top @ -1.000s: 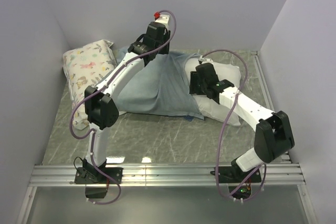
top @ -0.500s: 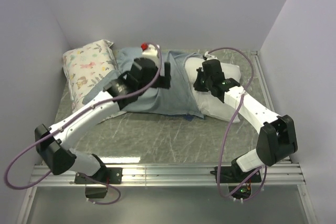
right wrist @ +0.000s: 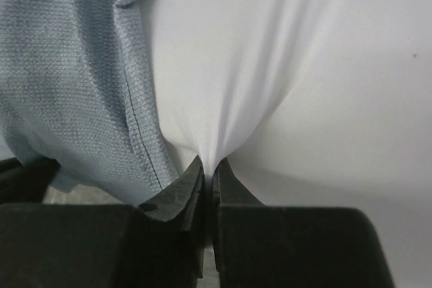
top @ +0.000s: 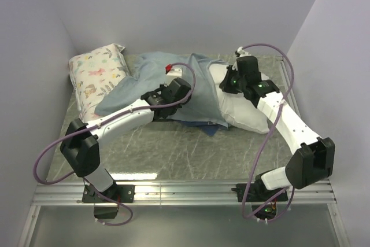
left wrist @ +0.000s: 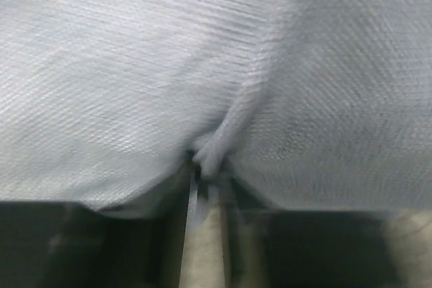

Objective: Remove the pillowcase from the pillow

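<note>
On the desk [top: 173, 148] | my left gripper [left wrist: 206, 181] clamps a pillowcase [left wrist: 121, 65] fold | my right gripper [right wrist: 208, 181] pinches the pillow [right wrist: 317, 65]

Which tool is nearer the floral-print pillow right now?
Left. The left tool pinches the pillowcase mid-table, right of the floral-print pillow; the right tool pinches the white pillow, farther right.

The table [top: 191, 154] has a grey-green marbled top. On it, at the far left, lies a small floral-print pillow [top: 95, 76]. Beside it, touching, the blue-grey pillowcase [top: 144, 79] is spread across the middle. The plain white pillow [top: 244, 115] lies at the right, partly under this fabric.
</note>
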`<action>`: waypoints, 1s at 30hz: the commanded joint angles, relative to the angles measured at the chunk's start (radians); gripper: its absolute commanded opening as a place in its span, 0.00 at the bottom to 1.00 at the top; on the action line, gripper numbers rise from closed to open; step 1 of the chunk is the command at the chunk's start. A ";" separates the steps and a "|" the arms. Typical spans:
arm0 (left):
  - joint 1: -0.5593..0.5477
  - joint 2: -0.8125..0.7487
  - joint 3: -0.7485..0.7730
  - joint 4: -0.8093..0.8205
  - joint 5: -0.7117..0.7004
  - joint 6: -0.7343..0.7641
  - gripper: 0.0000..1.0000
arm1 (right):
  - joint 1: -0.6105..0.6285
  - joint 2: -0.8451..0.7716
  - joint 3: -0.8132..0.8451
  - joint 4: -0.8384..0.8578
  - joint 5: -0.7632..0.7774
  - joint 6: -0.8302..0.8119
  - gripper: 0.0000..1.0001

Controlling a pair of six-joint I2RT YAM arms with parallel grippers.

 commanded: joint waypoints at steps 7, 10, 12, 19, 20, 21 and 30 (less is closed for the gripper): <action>0.181 -0.071 0.184 -0.081 -0.238 0.032 0.00 | -0.201 -0.117 0.201 -0.061 -0.015 -0.012 0.00; 0.347 -0.118 0.158 -0.022 -0.169 0.063 0.00 | -0.244 -0.125 0.217 -0.072 -0.021 -0.012 0.00; 0.471 -0.118 0.157 0.018 -0.104 0.071 0.00 | -0.266 -0.129 0.220 -0.070 -0.037 -0.007 0.00; 0.533 -0.017 0.249 0.053 0.057 0.088 0.00 | -0.279 -0.122 0.191 -0.055 -0.046 0.003 0.00; 0.488 -0.014 0.234 0.082 0.058 0.097 0.00 | -0.279 -0.119 0.171 -0.049 -0.051 0.006 0.00; 0.463 -0.005 0.235 0.089 0.056 0.097 0.00 | -0.278 -0.114 0.164 -0.046 -0.055 0.007 0.00; 0.269 0.067 0.230 0.092 0.013 0.079 0.00 | -0.195 -0.097 0.215 -0.096 0.007 -0.061 0.49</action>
